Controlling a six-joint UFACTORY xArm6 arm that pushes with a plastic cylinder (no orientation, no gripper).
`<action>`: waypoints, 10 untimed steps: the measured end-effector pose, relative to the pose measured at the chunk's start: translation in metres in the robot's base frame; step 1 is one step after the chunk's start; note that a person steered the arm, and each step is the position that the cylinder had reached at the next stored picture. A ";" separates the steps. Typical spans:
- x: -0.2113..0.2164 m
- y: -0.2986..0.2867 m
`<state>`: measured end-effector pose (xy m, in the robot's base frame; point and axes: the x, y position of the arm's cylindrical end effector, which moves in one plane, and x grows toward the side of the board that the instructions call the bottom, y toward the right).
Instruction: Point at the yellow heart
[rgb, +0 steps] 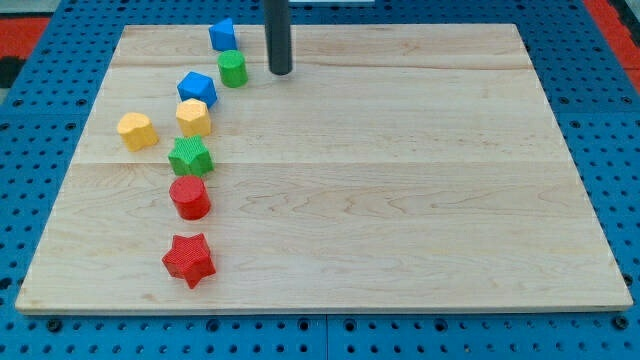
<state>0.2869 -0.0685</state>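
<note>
1. The board (400, 180) is a pale wooden top on a blue pegged base. All eight blocks lie in its left part; the rest carries only my rod.
2. My rod comes down from the view's top, and my tip (281, 72) rests near the far edge. It has no jaws, so there is nothing to open, clench or grasp; it touches no block.
3. The blocks run in a loose line from top to bottom: a blue block (222, 34), a green cylinder (232, 69), a blue pentagon (197, 88), a yellow hexagon (193, 117), a green star (190, 157), a red cylinder (189, 197) and a red star (189, 260).
4. The green cylinder is closest to my tip, just beside it at 9 o'clock.
5. The yellow heart (137, 131), my target, sits apart from the line at 9 o'clock of the yellow hexagon, near the left edge. From my tip it lies at about 8 o'clock, well apart.
6. I judge the step to be the approach, hardly begun. The direct path crosses the blue pentagon and yellow hexagon.
7. The next move, I think, calls for skirting the line, perhaps through the gap between the green cylinder and the blue pentagon, then stopping just beside the heart without nudging it.
</note>
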 end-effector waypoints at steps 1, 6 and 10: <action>0.000 -0.025; 0.116 0.047; 0.332 0.060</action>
<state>0.6191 -0.0090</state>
